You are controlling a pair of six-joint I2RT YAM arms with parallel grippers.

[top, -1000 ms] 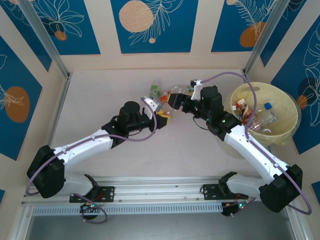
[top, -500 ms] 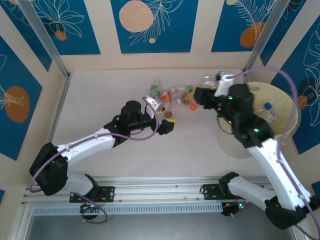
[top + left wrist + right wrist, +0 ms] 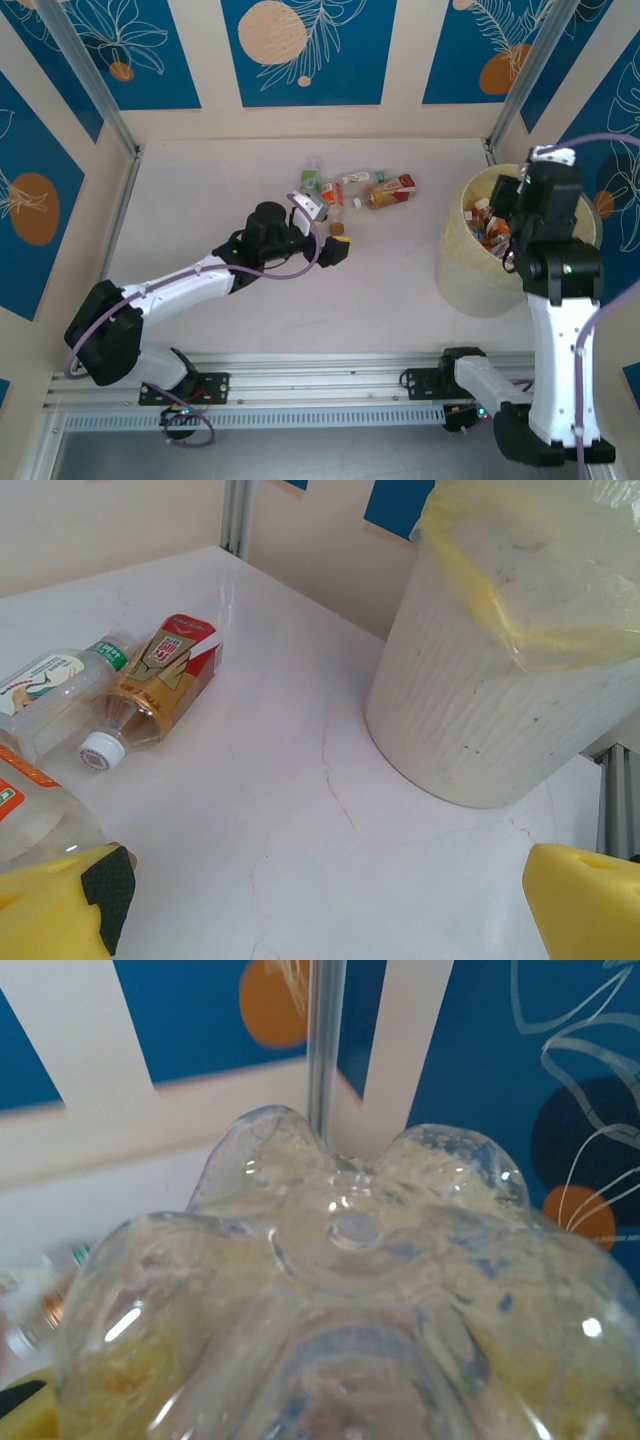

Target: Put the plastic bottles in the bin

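Top external view has the left claw (image 3: 340, 240) raised over the middle of the worktop (image 3: 220, 190), its jaws spread as wide as they go and holding nothing. The loose plastic bottles (image 3: 350, 187) lie in a short row on the worktop just beyond it, toward the back wall, near its fingertips but apart from them. In the left wrist view the left claw (image 3: 320, 910) shows its two yellow fingertips (image 3: 60, 905) at the bottom corners with bare worktop (image 3: 300, 810) between them. A bottle with a red and gold label (image 3: 165, 675) lies on its side ahead and to the left, a green-capped one (image 3: 55, 680) beside it, and an orange-labelled one (image 3: 20, 815) close to the left fingertip. The bin (image 3: 480, 720) stands ahead and to the right, well apart from the fingers. In the top external view the right claw (image 3: 503, 212) hangs raised over the bin (image 3: 470, 270) at the right edge, above several bottles already inside (image 3: 487, 228). The right wrist view shows a clear bottle (image 3: 350, 1290) gripped in that claw, its lobed base turned toward the camera, with a sliver of yellow finger (image 3: 20, 1415) at the lower left.
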